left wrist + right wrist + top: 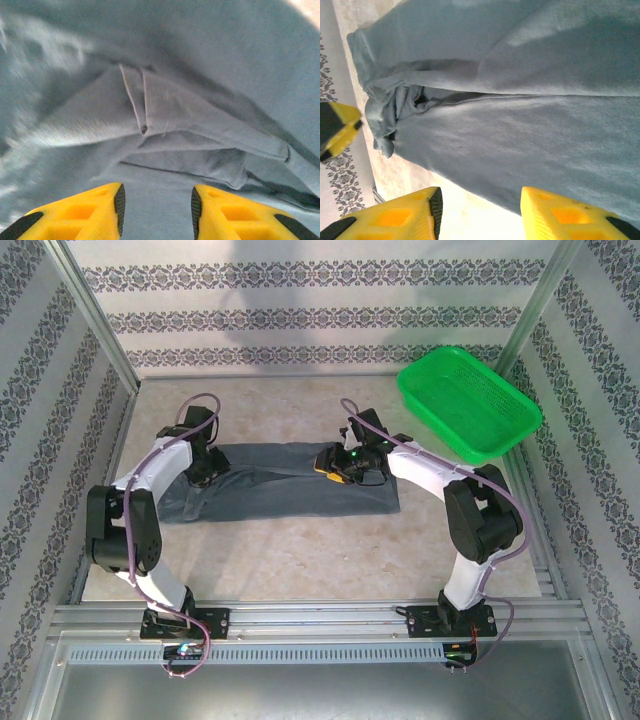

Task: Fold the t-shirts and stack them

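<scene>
Garment (280, 490) lies below both gaping, empty end effectors (157, 202) (481, 207).

Your left arm (150, 472) and right arm (425, 472) match: smooth white shells on the long links, chunky black housings at the joints. A thin lilac cable (203, 395) loops along each one (it arches free above the wrist) and runs down to a black base plate (185, 623). You'll see a small green light (352, 452) glowing on the right wrist. Your left gripper (157, 202) and right gripper (480, 210) both carry bright yellow plastic fingers (85, 212) with moulded hollows, black rubber pads on the inner faces and black tips.
</scene>
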You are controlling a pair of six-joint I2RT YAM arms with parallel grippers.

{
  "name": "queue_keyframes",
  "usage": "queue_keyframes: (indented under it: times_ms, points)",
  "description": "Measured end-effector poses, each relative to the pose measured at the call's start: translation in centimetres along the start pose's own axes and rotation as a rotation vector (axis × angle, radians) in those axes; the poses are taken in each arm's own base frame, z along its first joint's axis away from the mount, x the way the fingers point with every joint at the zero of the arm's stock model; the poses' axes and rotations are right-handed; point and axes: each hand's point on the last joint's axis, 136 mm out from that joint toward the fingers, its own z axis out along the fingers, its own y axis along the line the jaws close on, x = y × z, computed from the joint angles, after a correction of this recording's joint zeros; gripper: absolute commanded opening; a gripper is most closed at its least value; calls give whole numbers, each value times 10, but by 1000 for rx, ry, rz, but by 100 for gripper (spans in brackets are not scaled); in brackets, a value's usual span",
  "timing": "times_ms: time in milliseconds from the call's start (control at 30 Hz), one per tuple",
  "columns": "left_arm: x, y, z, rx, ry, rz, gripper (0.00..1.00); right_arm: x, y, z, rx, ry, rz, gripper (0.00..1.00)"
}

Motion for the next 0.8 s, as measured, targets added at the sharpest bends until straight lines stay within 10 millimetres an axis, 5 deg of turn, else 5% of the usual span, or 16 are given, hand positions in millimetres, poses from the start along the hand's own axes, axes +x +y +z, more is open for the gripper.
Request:
queue_keyframes:
  times_ms: [233, 500, 633, 800]
  points:
    - [-7, 14, 22, 52, 39, -261, 43, 2, 4, -1, -25, -1, -5, 46]
    - [-22, -3, 26, 153, 15, -348, 40, 3, 4, -2, -30, -3, 0, 46]
    - [-23, -7, 29, 173, 23, -365, 34, 3, 4, -2, -30, -3, 1, 46]
    - [-24, -9, 30, 177, 23, -368, 15, 2, 4, -2, -31, -4, 1, 46]
